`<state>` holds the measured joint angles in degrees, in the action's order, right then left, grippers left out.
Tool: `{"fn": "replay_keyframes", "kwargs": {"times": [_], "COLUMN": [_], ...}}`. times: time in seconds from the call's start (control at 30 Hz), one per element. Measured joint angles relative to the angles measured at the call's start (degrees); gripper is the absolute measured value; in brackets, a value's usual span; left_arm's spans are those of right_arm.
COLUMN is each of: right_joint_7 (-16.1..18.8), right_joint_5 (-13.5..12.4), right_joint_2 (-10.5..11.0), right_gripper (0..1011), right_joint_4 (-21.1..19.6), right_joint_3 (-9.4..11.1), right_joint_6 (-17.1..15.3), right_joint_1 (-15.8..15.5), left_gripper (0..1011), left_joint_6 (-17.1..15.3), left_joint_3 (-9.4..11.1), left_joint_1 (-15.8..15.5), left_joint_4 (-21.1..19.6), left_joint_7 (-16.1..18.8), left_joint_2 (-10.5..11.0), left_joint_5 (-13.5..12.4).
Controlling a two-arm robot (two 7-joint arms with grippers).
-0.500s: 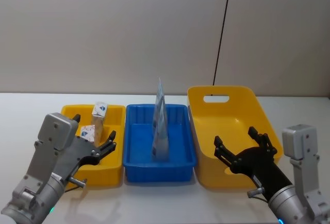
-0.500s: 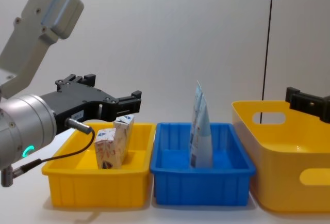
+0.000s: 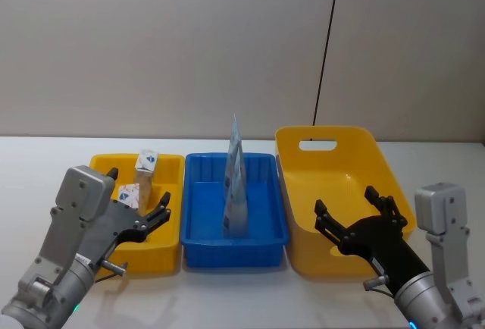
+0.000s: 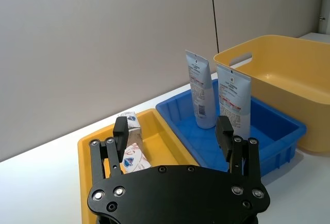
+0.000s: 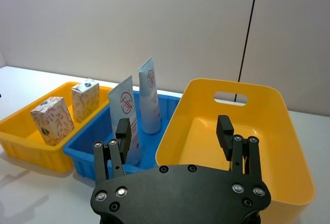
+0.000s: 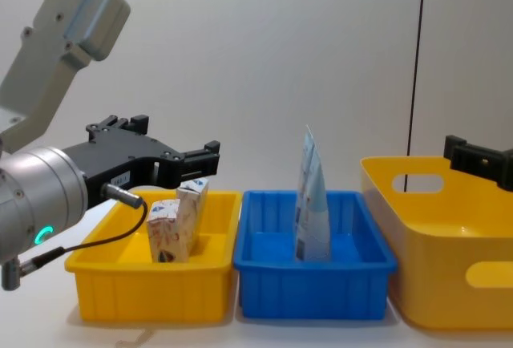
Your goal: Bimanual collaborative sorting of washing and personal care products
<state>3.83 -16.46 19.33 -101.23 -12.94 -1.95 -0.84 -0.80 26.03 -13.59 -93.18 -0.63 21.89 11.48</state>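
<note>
Two tubes (image 4: 198, 97) overlap in blue bin (image 3: 197, 215) | left jaws apart, partly covering leaf-print box (image 3: 127, 191) | right jaws apart

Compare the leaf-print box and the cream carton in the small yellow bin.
The leaf-print box is covered in red-orange leaves; the cream carton is mostly plain, with a blue mark on top. The box looks wider, the carton slimmer. The box stands nearer the robot, the carton behind it. Both stand upright in the small yellow bin.
</note>
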Motion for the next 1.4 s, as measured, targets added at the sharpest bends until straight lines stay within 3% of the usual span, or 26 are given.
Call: {"fn": "replay_keyframes", "kwargs": {"times": [0.4, 1.07, 1.4], "right_joint_7": [0.0, 0.0, 0.0], "right_joint_5": [0.0, 0.0, 0.0], "right_joint_2": [0.0, 0.0, 0.0], "right_gripper": [1000, 1000, 1000], "right_joint_4": [0.0, 0.0, 0.0], "right_joint_3": [0.0, 0.0, 0.0], "right_joint_6": [0.0, 0.0, 0.0], "right_joint_1": [0.0, 0.0, 0.0], "left_gripper": [1001, 1002, 1002], "left_joint_6": [-2.0, -16.4, -21.6], "left_joint_3": [0.2, 0.9, 1.5], "left_joint_1": [-0.6, -3.4, -3.5], "left_joint_4": [-0.4, -0.2, 0.1], "left_joint_7": [0.0, 5.1, 8.0], "left_joint_2": [-0.1, -5.4, -7.1], "left_joint_5": [-0.7, -2.8, -4.7]}}
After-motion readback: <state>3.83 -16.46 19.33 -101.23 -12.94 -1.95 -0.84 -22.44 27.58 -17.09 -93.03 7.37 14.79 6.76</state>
